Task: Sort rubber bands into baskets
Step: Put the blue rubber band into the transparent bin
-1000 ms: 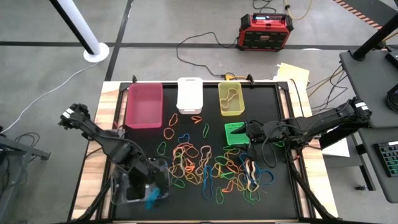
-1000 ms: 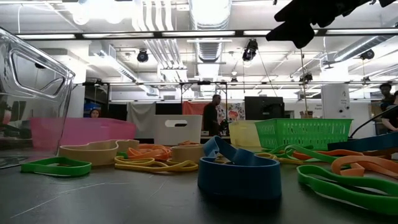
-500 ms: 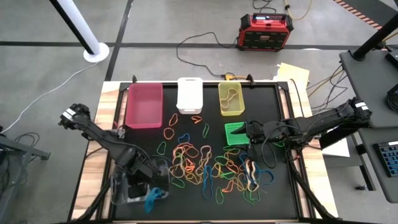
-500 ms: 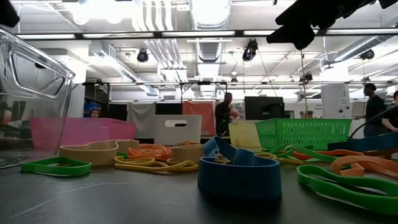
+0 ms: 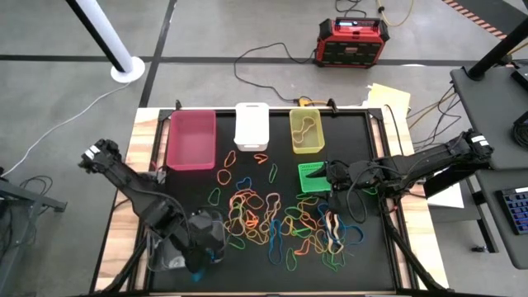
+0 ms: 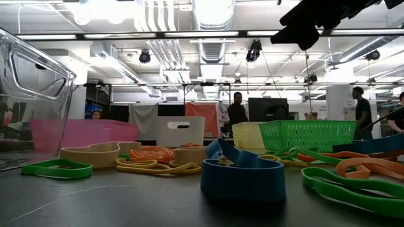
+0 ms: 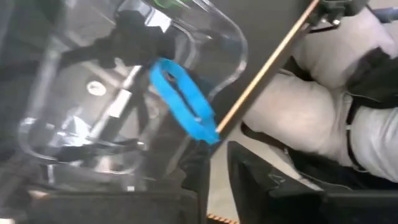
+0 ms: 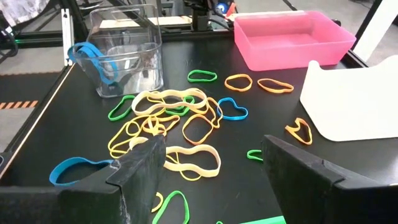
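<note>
Since a second ago the left gripper (image 5: 200, 257) has swung over the near side of the clear basket (image 5: 169, 252), and the blue rubber band (image 7: 184, 98) that trailed past the basket's near-right corner now shows from above only as a sliver there. In the left wrist view that band sits just past the fingertips (image 7: 198, 163), draped on the clear wall's rim. The fingers look parted only a little, and I cannot tell whether they pinch it or have let go. The right wrist view shows the same blue loop (image 8: 87, 57) straddling the rim of the clear basket (image 8: 127, 53), so by my judgement it is not properly inside.

To finish the drop well, the gripper should move further over the basket's middle before opening wide, so the floppy loop falls in rather than sliding off the rim onto the mat. A small nudge inward may be needed.

Right of the basket, the loose rubber bands (image 5: 276, 221) lie tangled across the middle of the black table (image 5: 379, 264). Along the far edge stand the pink basket (image 5: 191, 139), the white basket (image 5: 252, 125) and the yellow-green basket (image 5: 307, 130); the green mesh basket (image 5: 313, 176) sits nearer. The right gripper (image 5: 330, 173) waits wide open and empty, hovering beside that mesh basket.
</note>
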Available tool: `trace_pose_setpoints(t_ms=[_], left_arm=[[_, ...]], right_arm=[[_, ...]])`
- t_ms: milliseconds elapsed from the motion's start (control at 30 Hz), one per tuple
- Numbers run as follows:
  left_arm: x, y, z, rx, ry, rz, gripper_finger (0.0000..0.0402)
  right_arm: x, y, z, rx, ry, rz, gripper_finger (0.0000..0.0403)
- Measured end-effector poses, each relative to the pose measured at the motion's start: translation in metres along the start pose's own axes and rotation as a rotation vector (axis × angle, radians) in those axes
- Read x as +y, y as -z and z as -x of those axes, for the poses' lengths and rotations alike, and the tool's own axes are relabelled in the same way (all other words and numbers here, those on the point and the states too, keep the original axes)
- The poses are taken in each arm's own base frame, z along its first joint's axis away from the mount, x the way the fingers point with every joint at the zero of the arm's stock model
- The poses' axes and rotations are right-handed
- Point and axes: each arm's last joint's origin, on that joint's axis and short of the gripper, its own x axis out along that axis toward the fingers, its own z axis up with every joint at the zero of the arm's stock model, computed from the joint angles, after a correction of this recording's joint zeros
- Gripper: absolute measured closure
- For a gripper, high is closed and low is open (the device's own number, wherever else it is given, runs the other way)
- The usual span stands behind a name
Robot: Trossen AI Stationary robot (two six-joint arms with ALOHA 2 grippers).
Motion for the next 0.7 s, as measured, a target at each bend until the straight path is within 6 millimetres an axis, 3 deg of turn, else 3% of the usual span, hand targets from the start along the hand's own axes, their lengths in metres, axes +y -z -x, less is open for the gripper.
trace_pose_setpoints(t_ms=[233, 400, 533, 700], left_arm=[[-0.039, 0.021, -0.028, 0.041, 0.021, -0.078, 0.0287], [-0.06, 0.03, -0.05, 0.064, -0.148, -0.107, 0.0249], [-0.077, 0.042, -0.064, 0.06, -0.281, -0.161, 0.0237], [-0.095, 0.061, -0.069, -0.07, -0.404, -0.199, 0.0239]], right_arm=[[0.0, 0.002, -0.001, 0.008, -0.001, 0.014, 0.0142], [0.0, 0.002, -0.001, 0.007, -0.003, 0.011, 0.0142], [0.0, 0.002, -0.001, 0.007, -0.003, 0.004, 0.0142], [0.0, 0.002, -0.001, 0.008, -0.003, 0.004, 0.0142]])
